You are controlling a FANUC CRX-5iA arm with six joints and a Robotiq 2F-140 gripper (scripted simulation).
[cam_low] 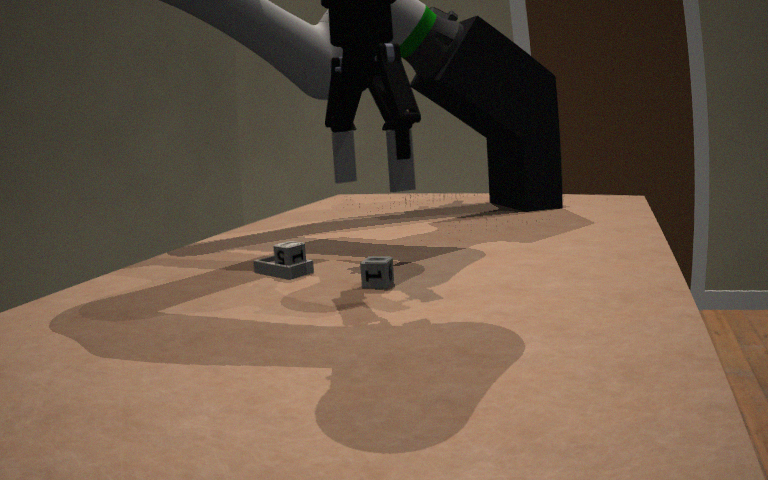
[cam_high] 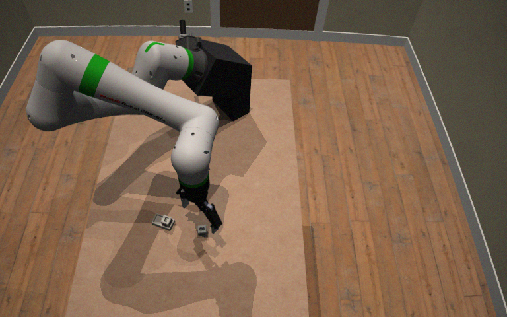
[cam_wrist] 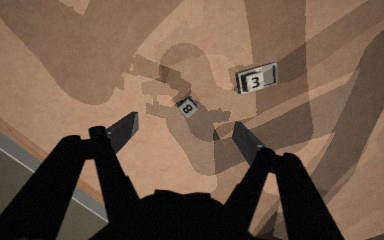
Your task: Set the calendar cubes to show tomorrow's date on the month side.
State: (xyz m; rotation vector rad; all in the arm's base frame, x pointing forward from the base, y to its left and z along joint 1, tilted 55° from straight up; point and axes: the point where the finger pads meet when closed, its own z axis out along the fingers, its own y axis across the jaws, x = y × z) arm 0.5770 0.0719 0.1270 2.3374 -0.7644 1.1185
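A small grey tray (cam_high: 160,222) lies on the tan table and holds one grey cube (cam_low: 289,252) with a 3 on top (cam_wrist: 255,81); the slot beside that cube is empty. A second grey cube (cam_high: 201,230) (cam_wrist: 188,107) lies loose on the table to the right of the tray, with an 8 on top and a sideways 1 on the side facing the exterior camera (cam_low: 376,272). My gripper (cam_low: 372,164) hangs well above the table, wide open and empty, with the loose cube below and between the fingers.
The robot's black base block (cam_high: 224,80) stands at the far end of the table. The table's edge (cam_wrist: 45,160) runs along the lower left of the wrist view. Wooden floor lies around the table.
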